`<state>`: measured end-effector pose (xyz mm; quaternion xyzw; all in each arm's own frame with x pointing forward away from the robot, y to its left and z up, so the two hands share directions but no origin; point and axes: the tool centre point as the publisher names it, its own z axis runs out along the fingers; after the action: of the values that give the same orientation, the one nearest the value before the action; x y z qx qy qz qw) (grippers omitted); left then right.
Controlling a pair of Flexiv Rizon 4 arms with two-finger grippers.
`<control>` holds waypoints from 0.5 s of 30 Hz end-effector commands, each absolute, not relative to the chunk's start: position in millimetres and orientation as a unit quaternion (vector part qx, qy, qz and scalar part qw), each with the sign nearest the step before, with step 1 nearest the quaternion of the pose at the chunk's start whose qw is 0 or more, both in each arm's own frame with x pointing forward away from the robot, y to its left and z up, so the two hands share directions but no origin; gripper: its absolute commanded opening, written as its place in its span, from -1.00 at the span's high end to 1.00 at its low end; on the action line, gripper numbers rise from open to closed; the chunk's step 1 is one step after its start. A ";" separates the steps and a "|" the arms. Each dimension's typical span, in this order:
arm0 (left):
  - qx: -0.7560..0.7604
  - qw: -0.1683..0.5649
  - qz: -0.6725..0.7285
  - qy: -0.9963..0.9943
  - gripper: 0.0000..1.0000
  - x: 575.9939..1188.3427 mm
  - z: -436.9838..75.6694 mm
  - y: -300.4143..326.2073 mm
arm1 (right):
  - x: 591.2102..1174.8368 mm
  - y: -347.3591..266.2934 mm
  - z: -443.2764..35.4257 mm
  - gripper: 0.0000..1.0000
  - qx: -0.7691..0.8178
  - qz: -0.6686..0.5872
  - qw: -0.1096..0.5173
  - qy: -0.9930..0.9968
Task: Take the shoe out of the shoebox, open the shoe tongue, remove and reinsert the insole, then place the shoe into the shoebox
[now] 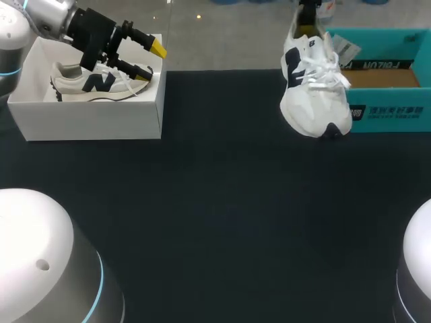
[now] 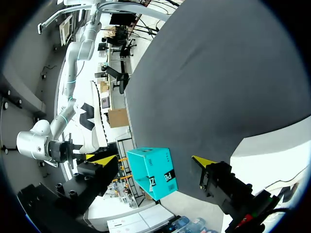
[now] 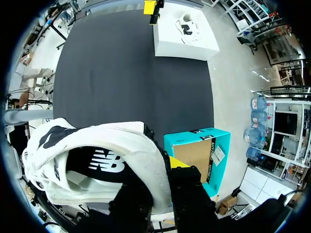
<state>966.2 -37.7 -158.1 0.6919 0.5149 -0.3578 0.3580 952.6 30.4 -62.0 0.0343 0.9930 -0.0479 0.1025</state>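
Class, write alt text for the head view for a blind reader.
The right claw holds a white shoe toe-down by a teal shoebox on a dark table. At left, the open left claw hangs over another shoe in a white box.

Left arm [image 1: 42, 15]: cylindrical links in brushed silver-grey and white, with a light-blue ring at one joint.

Left gripper [image 1: 152, 60]: matte black, angular body with two slim black fingers, each ending in a bright yellow wedge tip. The left wrist view shows small red and green details on the black finger mount.

Right arm [image 2: 73, 73]: white and silver tubular segments, with thin cyan bands at the joints.

Right gripper [image 3: 171, 165]: blocky black housing; one yellow tip shows.

Base housings [image 1: 34, 256]: two rounded white-grey domes, each edged by a cyan line. The left dome has one small round hole.
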 end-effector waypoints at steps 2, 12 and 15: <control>0.693 0.357 -0.358 0.514 -1.00 967.0 -157.7 -37.4 | 959.3 -31.3 -60.1 1.00 0.036 -0.031 0.108 0.993; 0.693 0.357 -0.358 0.514 -1.00 967.0 -157.7 -37.4 | 988.6 -104.5 -71.9 1.00 0.047 -0.029 0.125 0.991; 0.693 0.357 -0.358 0.514 -1.00 967.0 -157.7 -37.4 | 995.4 -123.5 -73.1 1.00 0.043 -0.021 0.135 0.990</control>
<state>966.2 -37.6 -158.1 0.6919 0.5149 -0.3578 0.3580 997.2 -97.9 -70.8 0.0481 0.9888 -0.0569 0.1295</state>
